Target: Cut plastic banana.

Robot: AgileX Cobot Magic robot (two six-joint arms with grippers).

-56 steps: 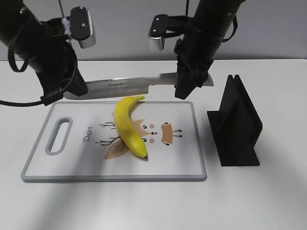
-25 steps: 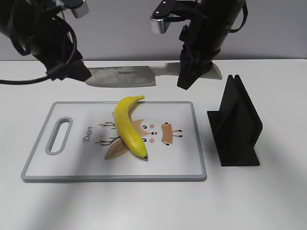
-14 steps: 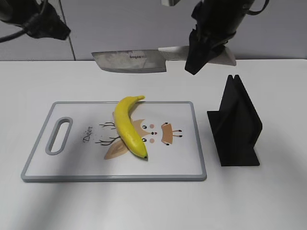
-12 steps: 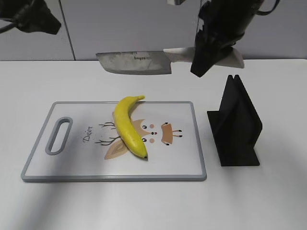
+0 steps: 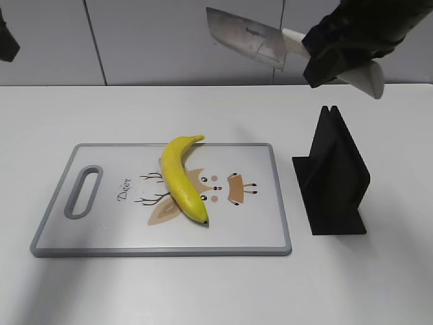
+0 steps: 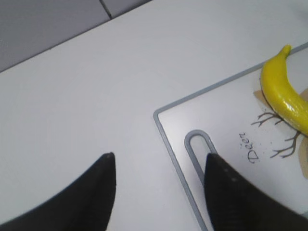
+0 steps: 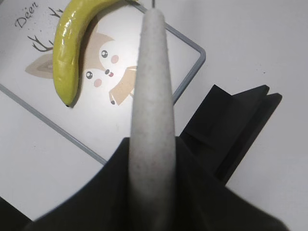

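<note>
A whole, curved, bright yellow plastic banana [image 5: 183, 179] is seen lying on a grey-rimmed white cutting board [image 5: 101, 233] printed with a deer cartoon, set toward the front left of the white table [image 5: 216, 291]. A broad steel knife with a pale handle [image 5: 247, 37] is held high above the table's far edge, clamped at the handle by the right gripper [image 5: 338, 51]. A black slotted knife stand [image 5: 331, 176] is placed near the table's right edge, just beside the board. The left gripper [image 6: 159, 180] is shown with its fingers apart and nothing between them, over the table's left side.
</note>
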